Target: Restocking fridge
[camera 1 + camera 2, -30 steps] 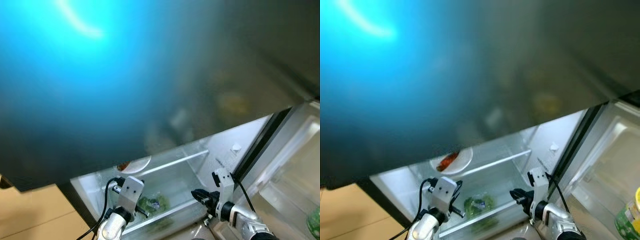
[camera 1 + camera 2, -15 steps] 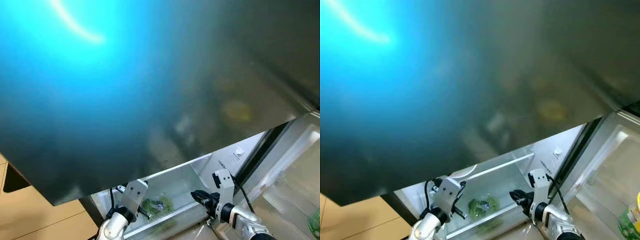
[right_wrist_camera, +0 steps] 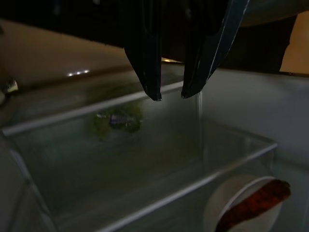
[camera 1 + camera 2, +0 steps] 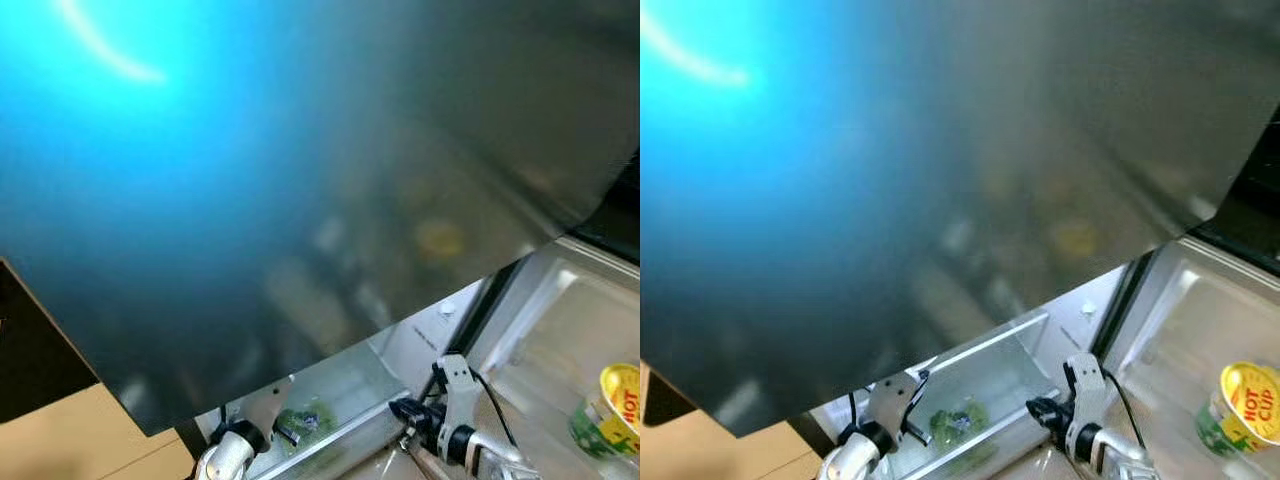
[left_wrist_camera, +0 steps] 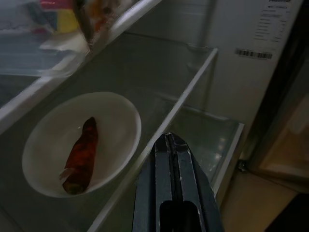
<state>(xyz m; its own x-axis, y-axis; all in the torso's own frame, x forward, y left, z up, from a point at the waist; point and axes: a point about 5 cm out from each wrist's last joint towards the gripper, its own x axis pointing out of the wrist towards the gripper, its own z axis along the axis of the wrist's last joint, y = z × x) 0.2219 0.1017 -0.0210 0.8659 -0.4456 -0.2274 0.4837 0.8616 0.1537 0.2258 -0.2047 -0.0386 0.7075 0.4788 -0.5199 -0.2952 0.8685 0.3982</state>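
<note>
The fridge stands open before me, under a big blurred blue-grey door (image 4: 300,180). A white plate (image 5: 111,121) with a red-orange piece of food (image 5: 79,154) lies on the glass shelf (image 5: 193,87). A bag of greens (image 4: 305,418) lies in the clear drawer (image 4: 350,390) below. My left gripper (image 5: 168,137) is shut and empty, hovering over the shelf's front edge beside the plate. My right gripper (image 3: 169,98) is open and empty, in front of the drawer, with the greens (image 3: 116,121) and the plate (image 3: 227,198) beyond it.
A yellow-lidded cup (image 4: 605,410) marked HOT CUP stands in the shelf of the open door (image 4: 560,340) on the right. Packaged goods (image 5: 58,19) sit on the shelf above the plate. Wooden floor (image 4: 110,440) lies at the lower left.
The whole picture has shifted, so the camera moved: the big door covers more of the fridge, the plate is hidden in the eye views, and the cup has come into view. Both grippers have moved too.
</note>
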